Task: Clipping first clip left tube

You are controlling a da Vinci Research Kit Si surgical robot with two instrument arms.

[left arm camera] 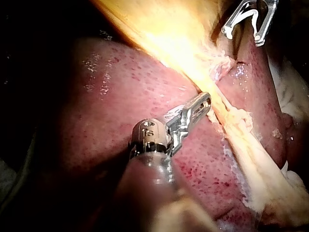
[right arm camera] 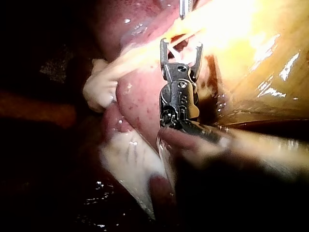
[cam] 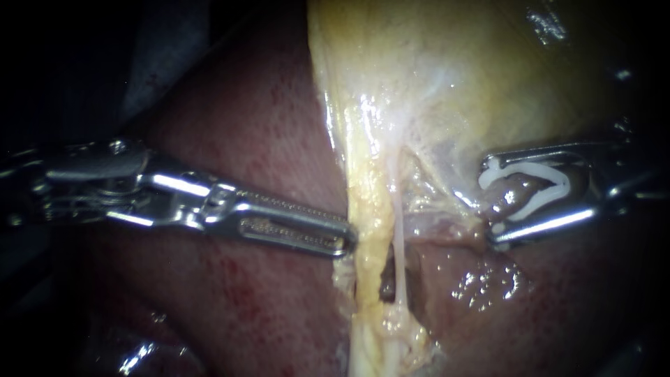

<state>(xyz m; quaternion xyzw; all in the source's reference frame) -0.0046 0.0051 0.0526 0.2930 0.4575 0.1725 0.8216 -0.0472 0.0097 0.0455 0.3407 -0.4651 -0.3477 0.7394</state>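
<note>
1. Endoscope: the left tube (cam: 366,223) runs lengthwise from the far gallbladder (cam: 433,77) toward the near liver (cam: 244,139). The left instrument (cam: 342,241) has its jaws together and empty, with the tip touching the tube's left edge. The right instrument (cam: 492,206) holds a wide-open clip (cam: 523,169) in spread jaws. Its mouth points left, and it sits apart on the tube's right.
2. Left wrist: the closed jaws lie against the tube's side.
3. Right wrist: the spread jaws face the tube, which lies crosswise ahead.

left instrument (cam: 345,237) is silvery, slotted, ridged; right instrument (cam: 490,202) silvery and forked.
</note>
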